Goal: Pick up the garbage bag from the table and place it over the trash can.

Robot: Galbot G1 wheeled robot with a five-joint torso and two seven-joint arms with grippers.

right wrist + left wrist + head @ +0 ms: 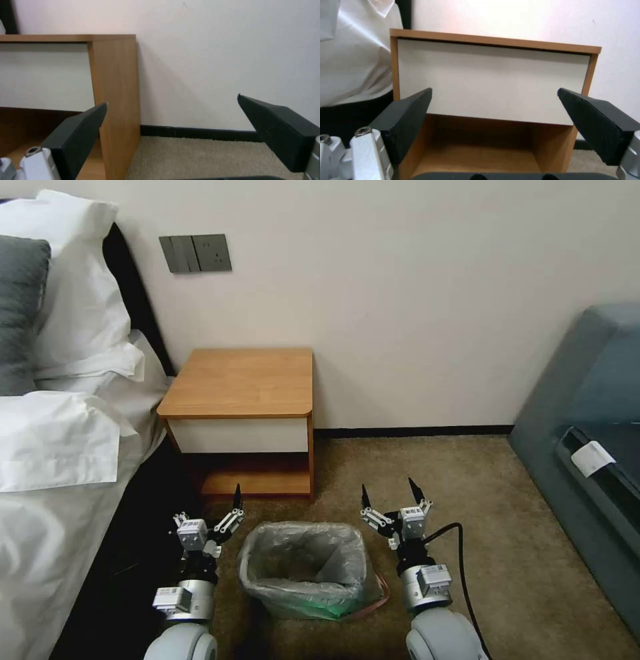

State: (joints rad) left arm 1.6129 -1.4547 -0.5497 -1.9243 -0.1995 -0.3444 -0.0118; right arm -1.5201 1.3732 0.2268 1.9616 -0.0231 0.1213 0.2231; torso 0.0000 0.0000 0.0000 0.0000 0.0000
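The garbage bag [301,540], grey crinkly plastic with a pinkish-red band hanging at its right side, lines the trash can [293,607] on the carpet in front of the table [240,380]; its mouth is spread over the bin's rim. My left gripper [205,499] is open just left of the bin, with nothing between its fingers. On the bin's right, my right gripper [387,485] is also open and holds nothing. The left gripper [494,91] faces the table's white drawer front [486,82] and low shelf. The right gripper [172,100] faces the table's side panel [115,87] and the wall.
A bed with white linen [60,447] runs along the left, close to my left arm. A dark blue-grey sofa [587,447] stands at the right. A black cable [460,560] trails beside my right arm. Open carpet [480,500] lies between bin and sofa.
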